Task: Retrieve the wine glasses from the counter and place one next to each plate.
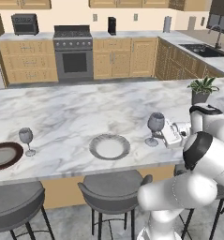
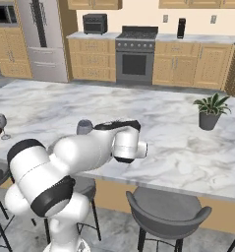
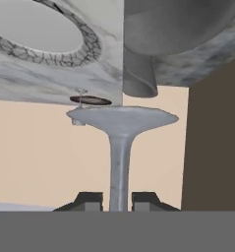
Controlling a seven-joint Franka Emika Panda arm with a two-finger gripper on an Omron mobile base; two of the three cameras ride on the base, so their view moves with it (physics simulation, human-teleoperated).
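Gripper (image 3: 118, 201) clamped on the thin stem of a wine glass (image 1: 155, 125), fingertips (image 3: 92, 199) flanking it at 6 o'clock in the hand view, foot toward the camera's top. In the left base view, held glass upright, long axis vertical, bowl up, foot on or just above the marble island (image 1: 76, 112), just at 3 o'clock of the light grey plate (image 1: 109, 146). Second glass (image 1: 26, 139) upright at 9 o'clock, just beside the dark plate (image 1: 3, 155).

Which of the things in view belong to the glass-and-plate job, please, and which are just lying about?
Job: wine glass in the jaws; second wine glass; grey-white plate; dark plate; gripper.
Lying about: potted plant; stools; toaster oven; stove.
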